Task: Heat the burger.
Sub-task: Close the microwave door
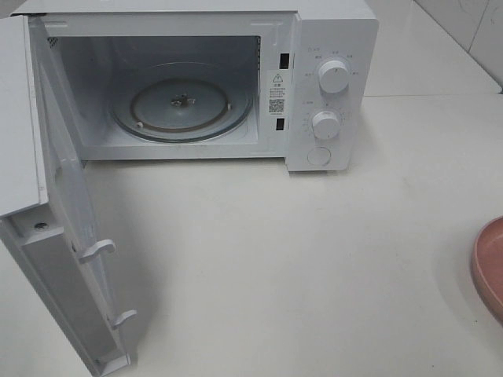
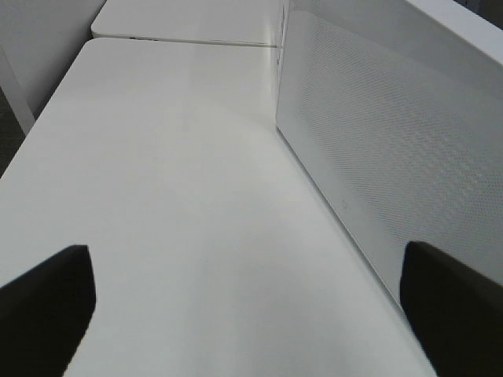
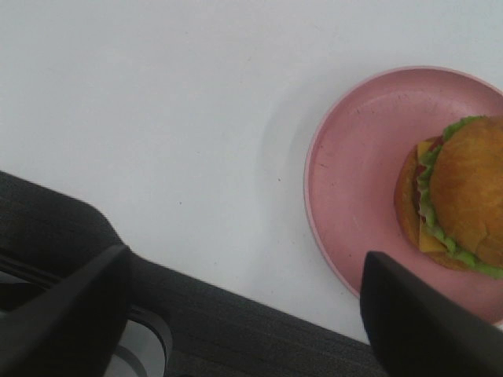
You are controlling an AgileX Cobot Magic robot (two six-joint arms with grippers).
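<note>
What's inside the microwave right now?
Inside the open microwave only the round glass turntable shows, with its hub in the middle and no food on it. The burger sits on the pink plate outside. The cavity's near-left corner is hidden by the door.

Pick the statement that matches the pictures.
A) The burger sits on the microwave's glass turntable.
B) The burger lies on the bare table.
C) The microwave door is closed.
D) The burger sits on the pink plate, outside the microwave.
D: the burger rests on the pink plate, while the open microwave's turntable holds nothing.
</note>
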